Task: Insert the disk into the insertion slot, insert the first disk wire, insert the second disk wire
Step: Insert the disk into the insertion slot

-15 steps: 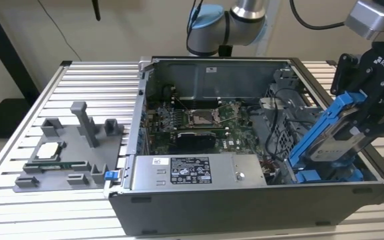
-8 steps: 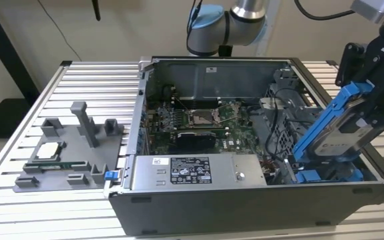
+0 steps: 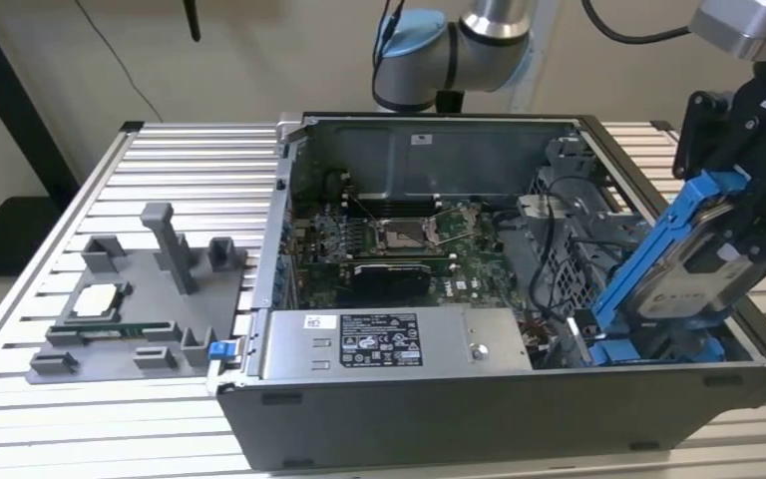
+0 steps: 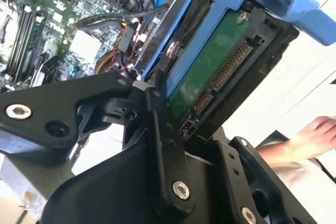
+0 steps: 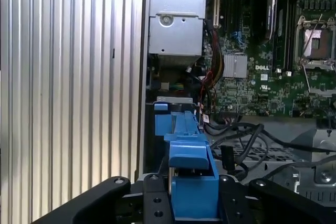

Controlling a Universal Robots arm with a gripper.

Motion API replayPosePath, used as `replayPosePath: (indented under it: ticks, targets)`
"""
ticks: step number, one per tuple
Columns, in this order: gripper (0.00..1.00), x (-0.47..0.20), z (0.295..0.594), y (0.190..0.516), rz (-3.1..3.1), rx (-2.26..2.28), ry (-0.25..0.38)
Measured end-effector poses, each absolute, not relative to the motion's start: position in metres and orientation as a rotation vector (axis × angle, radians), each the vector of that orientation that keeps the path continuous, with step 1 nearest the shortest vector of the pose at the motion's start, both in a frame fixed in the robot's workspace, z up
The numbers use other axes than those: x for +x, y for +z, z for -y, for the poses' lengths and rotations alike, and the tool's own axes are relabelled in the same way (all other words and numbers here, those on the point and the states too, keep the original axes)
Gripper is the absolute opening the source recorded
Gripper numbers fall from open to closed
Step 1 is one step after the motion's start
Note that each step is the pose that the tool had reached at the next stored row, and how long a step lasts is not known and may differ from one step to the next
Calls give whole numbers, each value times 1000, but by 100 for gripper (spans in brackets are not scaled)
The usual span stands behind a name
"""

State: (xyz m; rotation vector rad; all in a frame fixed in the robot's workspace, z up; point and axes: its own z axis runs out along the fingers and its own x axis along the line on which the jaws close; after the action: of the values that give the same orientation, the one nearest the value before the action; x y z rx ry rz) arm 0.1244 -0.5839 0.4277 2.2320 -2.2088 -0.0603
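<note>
My gripper (image 3: 740,225) is shut on the disk (image 3: 693,286), a silver-grey drive in a bright blue carrier frame. In the exterior view the disk hangs steeply tilted over the case's front corner on that view's right. Its lower end reaches down to the insertion slot (image 3: 656,349), a grey cage with blue tabs. In the second wrist view the disk (image 4: 210,61) shows its green circuit side and connector between black fingers (image 4: 160,129). The first wrist view looks along the blue carrier (image 5: 191,179) toward the insertion slot (image 5: 176,109). Loose black wires (image 5: 247,136) lie beside the slot.
The open computer case holds a motherboard (image 3: 397,239) and a grey power-supply box (image 3: 397,344) along its front. A grey fixture (image 3: 137,299) with small parts stands on the slatted table (image 3: 184,160) at the exterior view's left. A person's hand (image 4: 310,137) is near the case.
</note>
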Motion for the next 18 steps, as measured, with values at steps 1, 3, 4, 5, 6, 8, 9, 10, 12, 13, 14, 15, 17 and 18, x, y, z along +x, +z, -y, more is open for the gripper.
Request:
replayPosePath:
  ticks: [1,3,4,5,6,8,9,10,12,13,14,15,17,18]
  targets:
    - [0,122,584,427,2213,2232,-56]
    - [0,118,584,425,2219,2230,-50]
    - [0,117,584,423,2223,2229,-47]
    - [0,117,584,422,2226,2228,-45]
    - [0,116,583,420,2228,2226,-44]
    - [0,116,581,418,2234,2221,-43]
    - [0,116,580,416,2237,2219,-42]
    - [0,116,579,415,2241,2216,-41]
    - [0,116,579,413,2247,2212,-40]
    - [0,115,579,412,2250,2209,-40]
    - [0,115,579,411,2253,2206,-39]
    - [0,114,578,411,2256,2202,-39]
    - [0,113,577,408,2264,2195,-38]
    - [0,112,576,406,2266,2192,-38]
